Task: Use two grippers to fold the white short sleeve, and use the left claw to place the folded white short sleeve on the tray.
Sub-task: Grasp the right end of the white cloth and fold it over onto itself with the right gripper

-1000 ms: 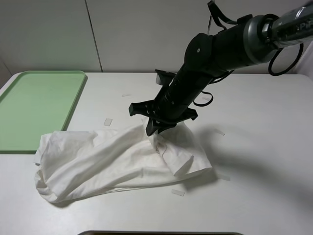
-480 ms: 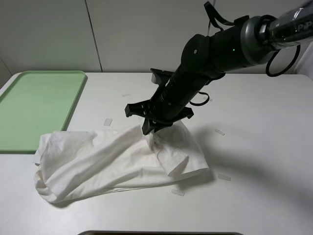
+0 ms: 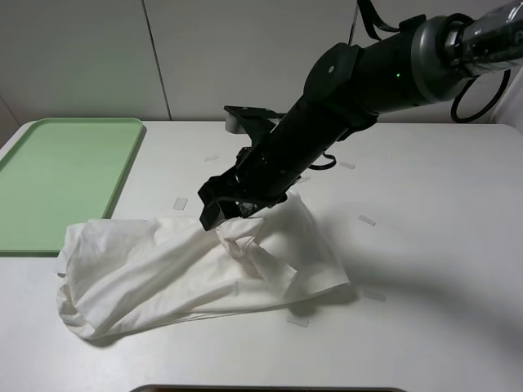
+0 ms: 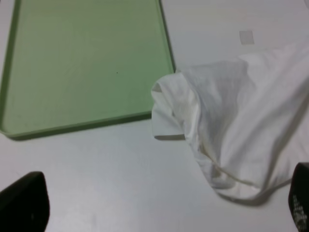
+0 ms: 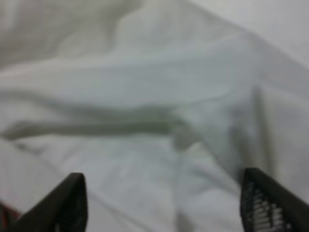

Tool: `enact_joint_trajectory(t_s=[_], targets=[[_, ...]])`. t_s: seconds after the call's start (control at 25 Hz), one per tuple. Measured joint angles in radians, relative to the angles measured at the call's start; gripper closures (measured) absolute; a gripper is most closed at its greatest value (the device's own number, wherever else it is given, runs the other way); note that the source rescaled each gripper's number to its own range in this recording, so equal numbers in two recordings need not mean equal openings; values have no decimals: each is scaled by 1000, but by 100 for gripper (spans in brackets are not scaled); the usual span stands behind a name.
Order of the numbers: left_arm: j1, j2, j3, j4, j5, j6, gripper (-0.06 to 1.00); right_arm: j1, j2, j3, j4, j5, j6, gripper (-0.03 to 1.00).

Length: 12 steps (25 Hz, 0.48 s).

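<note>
The white short sleeve (image 3: 180, 269) lies crumpled on the table in the exterior high view, just right of the tray's near corner. The pale-green tray (image 3: 57, 175) sits at the far left. My right gripper (image 3: 222, 211) reaches across from the upper right and hovers low over the shirt's upper edge. In the right wrist view its fingers (image 5: 72, 203) stand wide apart with blurred white cloth (image 5: 154, 121) between them. My left gripper (image 4: 161, 205) is open above bare table, with the shirt (image 4: 241, 125) and tray (image 4: 82, 63) in front of it. The left arm is out of the exterior view.
Small clear tape scraps lie on the table (image 3: 441, 245): one near the tray (image 3: 181, 203), others to the shirt's right (image 3: 367, 220) and front (image 3: 297, 321). A dark edge (image 3: 270, 389) shows at the table's front.
My right gripper has moved left along the shirt's upper edge, and the cloth under it has bunched and shifted left. The rest of the shirt and the tray have not moved.
</note>
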<state>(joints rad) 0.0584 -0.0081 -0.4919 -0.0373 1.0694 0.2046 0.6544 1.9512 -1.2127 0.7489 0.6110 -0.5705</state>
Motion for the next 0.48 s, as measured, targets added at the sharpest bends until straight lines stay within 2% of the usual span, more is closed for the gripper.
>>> enact_joint_trajectory(t_s=[0.08, 0.2, 0.36, 0.48], targets=[[0, 0, 0, 0, 0, 0, -5, 0, 0, 0, 84, 75, -127, 31], [0, 0, 0, 0, -1, 0, -5, 0, -1, 0, 130, 149, -268, 35], [0, 0, 0, 0, -1, 0, -5, 0, -1, 0, 105, 159, -302, 36], [0, 0, 0, 0, -1, 0, -5, -1, -11, 0, 34, 165, -285, 36]])
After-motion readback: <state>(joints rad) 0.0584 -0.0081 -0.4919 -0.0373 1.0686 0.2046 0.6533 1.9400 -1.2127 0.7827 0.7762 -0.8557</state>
